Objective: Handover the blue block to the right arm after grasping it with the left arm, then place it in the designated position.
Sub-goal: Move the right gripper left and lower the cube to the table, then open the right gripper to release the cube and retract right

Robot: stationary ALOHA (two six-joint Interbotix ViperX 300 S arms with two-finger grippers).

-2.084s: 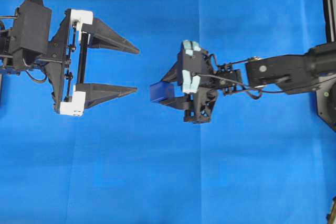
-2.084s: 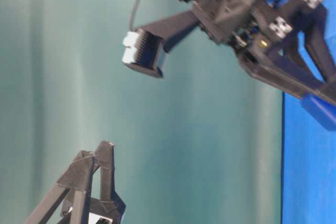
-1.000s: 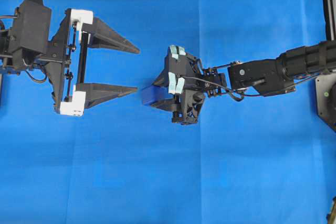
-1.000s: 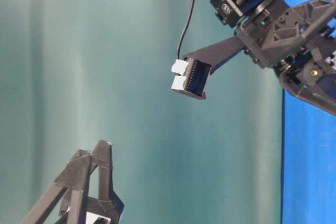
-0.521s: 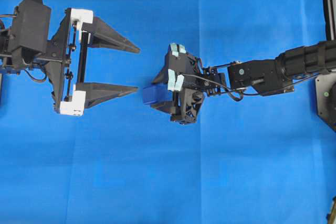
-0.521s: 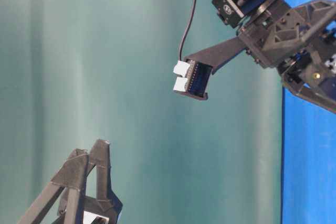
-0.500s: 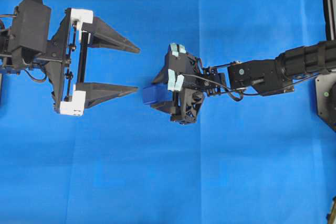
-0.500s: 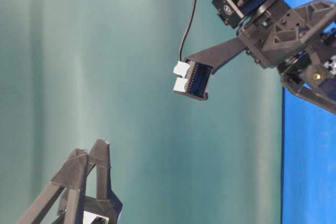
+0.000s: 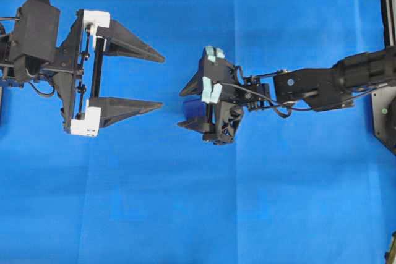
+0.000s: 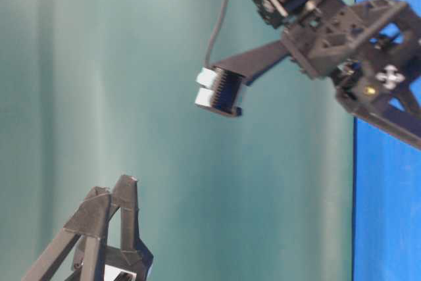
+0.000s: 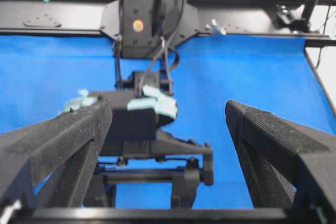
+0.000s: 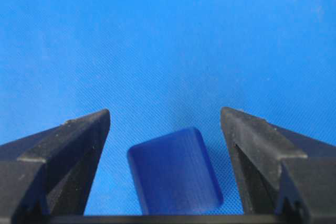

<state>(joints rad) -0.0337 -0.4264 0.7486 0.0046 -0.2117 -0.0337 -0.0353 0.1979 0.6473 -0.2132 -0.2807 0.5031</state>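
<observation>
The small dark-blue cube (image 12: 174,170) is lying loose on the blue cloth-covered bench (image 12: 157,40) between the mint-blocked right gripper's (image 12: 165,124) parted fingers; it looks light, rigid, easiest taken across flat faces. The white-blocked left gripper (image 9: 158,82) is gaping wide, empty.

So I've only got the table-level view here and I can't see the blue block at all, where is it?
Observer: The blue block lies on the blue cloth between the fingers of the right gripper, in the right wrist view.
Operator: Is it clamped?
Observer: No. There is a clear gap on each side of the block; the jaws stand open.
Operator: And the left gripper, is it anywhere near?
Observer: In the overhead view the left gripper is open and empty, apart from the right one, its tips pointing toward it.
</observation>
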